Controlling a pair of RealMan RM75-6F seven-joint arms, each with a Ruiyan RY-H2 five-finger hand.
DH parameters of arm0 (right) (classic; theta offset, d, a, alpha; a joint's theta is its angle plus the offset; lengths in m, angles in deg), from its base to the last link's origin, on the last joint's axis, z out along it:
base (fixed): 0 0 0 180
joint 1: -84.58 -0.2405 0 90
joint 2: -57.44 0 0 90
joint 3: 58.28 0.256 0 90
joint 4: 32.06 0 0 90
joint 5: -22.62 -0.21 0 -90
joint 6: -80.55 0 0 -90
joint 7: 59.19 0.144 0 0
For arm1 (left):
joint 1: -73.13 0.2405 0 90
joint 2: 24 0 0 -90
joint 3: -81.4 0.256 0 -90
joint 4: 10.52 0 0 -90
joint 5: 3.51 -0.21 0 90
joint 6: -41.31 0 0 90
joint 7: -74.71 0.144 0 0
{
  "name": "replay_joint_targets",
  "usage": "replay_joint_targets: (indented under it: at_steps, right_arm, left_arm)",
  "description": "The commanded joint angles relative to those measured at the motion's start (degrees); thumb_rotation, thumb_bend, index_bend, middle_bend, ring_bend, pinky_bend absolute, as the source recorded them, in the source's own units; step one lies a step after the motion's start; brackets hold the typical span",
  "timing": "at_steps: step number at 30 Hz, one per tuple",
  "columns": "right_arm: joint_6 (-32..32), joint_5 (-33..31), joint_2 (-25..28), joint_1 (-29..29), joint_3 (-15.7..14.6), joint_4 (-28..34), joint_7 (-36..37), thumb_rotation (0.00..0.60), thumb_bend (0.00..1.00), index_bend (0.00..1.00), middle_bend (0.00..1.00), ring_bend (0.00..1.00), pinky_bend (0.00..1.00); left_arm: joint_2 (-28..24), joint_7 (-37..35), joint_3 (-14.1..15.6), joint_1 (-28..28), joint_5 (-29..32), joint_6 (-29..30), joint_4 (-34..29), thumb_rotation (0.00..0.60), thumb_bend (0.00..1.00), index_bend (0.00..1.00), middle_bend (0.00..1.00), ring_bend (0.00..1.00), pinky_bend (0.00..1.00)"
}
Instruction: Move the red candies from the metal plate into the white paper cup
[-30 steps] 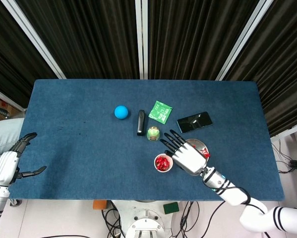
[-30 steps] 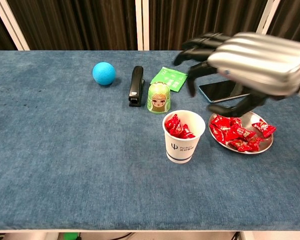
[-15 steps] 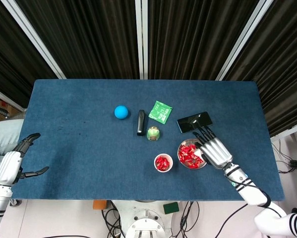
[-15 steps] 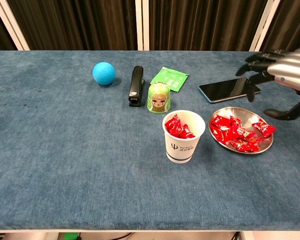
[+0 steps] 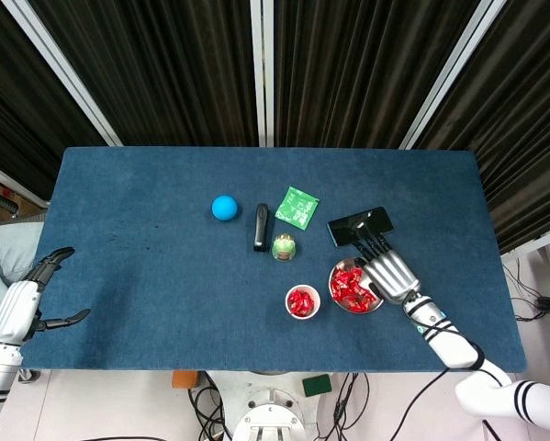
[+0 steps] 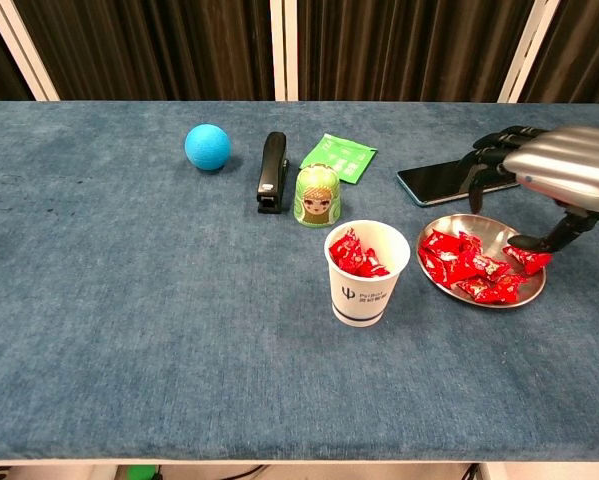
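Right hand (image 6: 564, 180) hovered over the metal plate (image 6: 491, 226), fingers apart, holding nothing.
White paper cup (image 6: 366, 273) stood upright, logo unreadable.

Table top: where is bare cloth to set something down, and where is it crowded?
Bare: the wide stretch left of the blue ball toward the left hand, and the near strip before the white paper cup. Crowded: stapler, green doll, green packet, phone and metal plate under the right hand.

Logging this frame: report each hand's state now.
Left hand: open, holding nothing.
Right hand: open over the metal plate, holding nothing.
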Motion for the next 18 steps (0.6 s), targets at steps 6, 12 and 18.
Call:
replay_joint_targets:
  at_steps: [6,12,18]
  right_arm:
    - [2.3,-0.6,-3.1,-1.3,0.0,-4.3,-0.3,0.600,0.31,0.35,0.08,0.00,0.00]
    - [3.2,-0.5,-4.2,-1.8,-0.4,-6.0,0.0,0.600,0.31,0.34,0.07,0.00,0.00]
    - [3.3,0.3,-5.1,-2.3,-0.7,-6.8,0.6,0.600,0.31,0.33,0.07,0.00,0.00]
  left_arm:
    - [-0.1,-0.2,0.0,0.1,0.1,0.0,0.2,0.600,0.10,0.14,0.11,0.12,0.25]
    - [-0.1,0.0,0.0,0.0,0.1,-0.3,0.1,0.600,0.10,0.14,0.11,0.12,0.25]
    - [-0.1,0.1,0.0,-0.1,0.2,-0.4,-0.1,0.600,0.10,0.14,0.11,0.12,0.25]
